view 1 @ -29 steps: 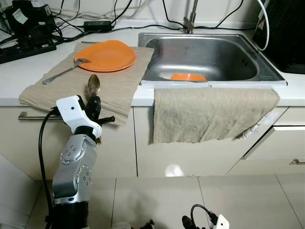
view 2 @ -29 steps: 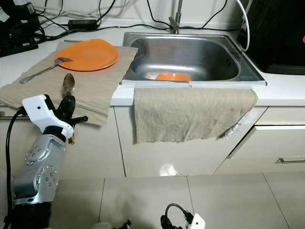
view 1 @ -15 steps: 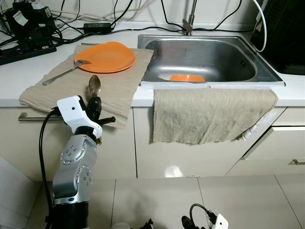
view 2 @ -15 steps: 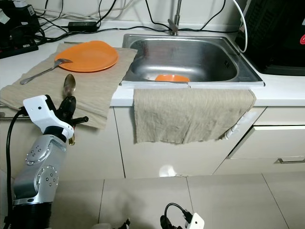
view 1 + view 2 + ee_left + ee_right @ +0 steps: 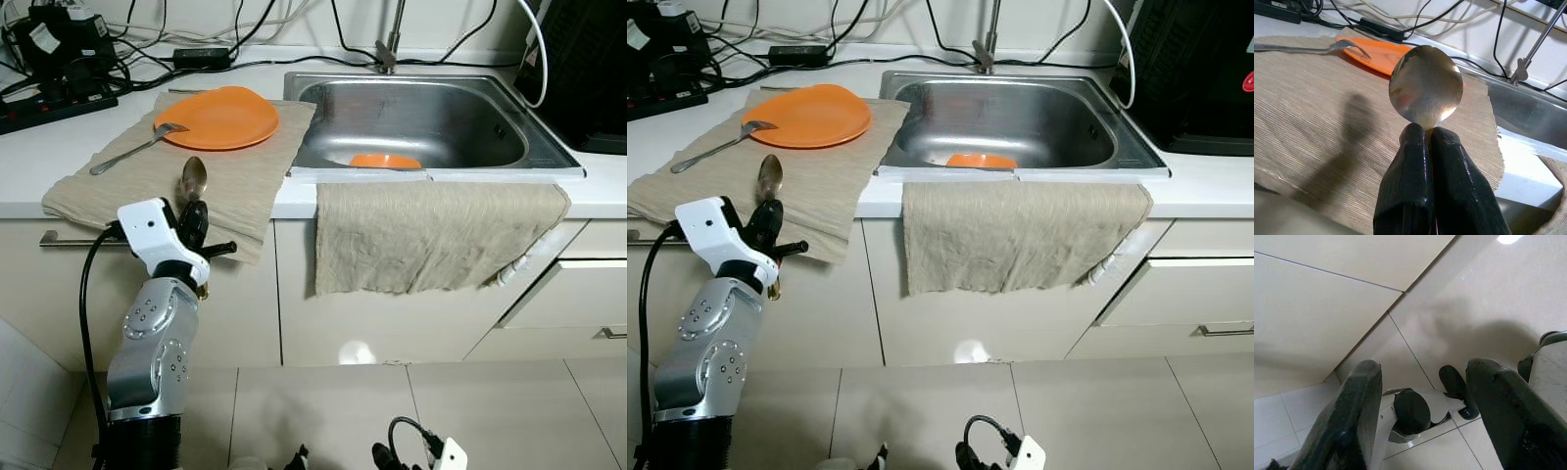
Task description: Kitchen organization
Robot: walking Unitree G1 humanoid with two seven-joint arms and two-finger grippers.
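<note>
Left pincer (image 5: 1425,134) clamped on spoon (image 5: 1425,91) at its neck, bowl upright, held at the surface edge over the beige cloth (image 5: 230,181). Right pincer (image 5: 1425,396) hangs apart above the floor. Risks: thin grip lets spoon pivot or drop; handle may snag the cloth, dragging plate (image 5: 217,117) and fork (image 5: 132,149).

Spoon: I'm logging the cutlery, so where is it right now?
The spoon is clamped in the left gripper, bowl up, at the front edge of the beige cloth, nearer than the orange plate.

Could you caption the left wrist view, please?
Left gripper shut on a spoon above the beige cloth.
</note>
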